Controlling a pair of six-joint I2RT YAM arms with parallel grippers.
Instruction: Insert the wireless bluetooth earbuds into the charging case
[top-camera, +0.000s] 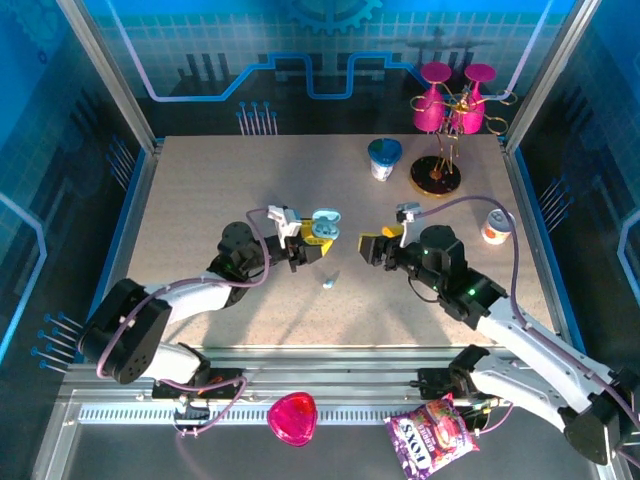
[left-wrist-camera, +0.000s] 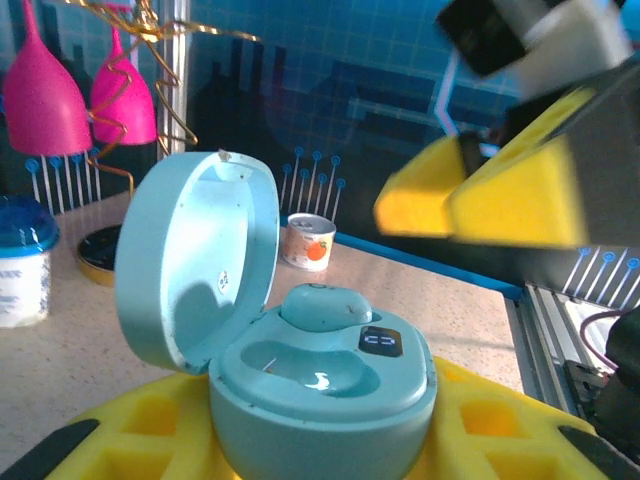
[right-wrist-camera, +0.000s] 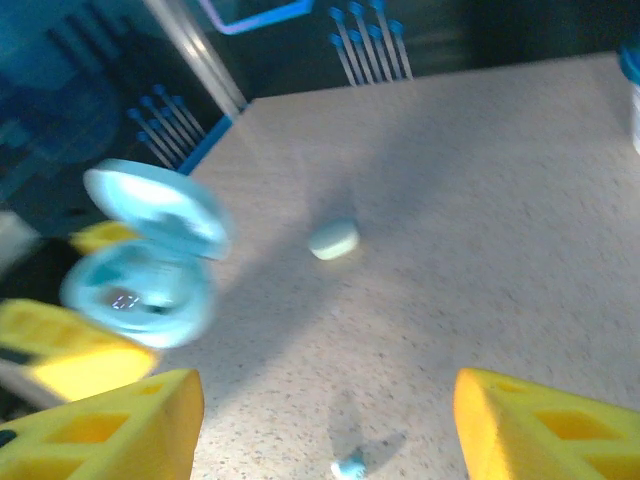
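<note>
in the open charging case (left-wrist-camera: 320, 390) one earbud (left-wrist-camera: 322, 305) sits in its slot. a second earbud (top-camera: 328, 283) lies on the table (top-camera: 200, 190), just on the near side of the case. the left gripper (top-camera: 308, 238) is clamped on the case. right of the case, the right gripper (right-wrist-camera: 325, 420) has its jaws wide apart.

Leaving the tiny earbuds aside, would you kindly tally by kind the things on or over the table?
Pink goblets: 2
Blue-lidded tub: 1
Food can: 1
Wire rack: 1
Charging case: 1
Total: 6
</note>
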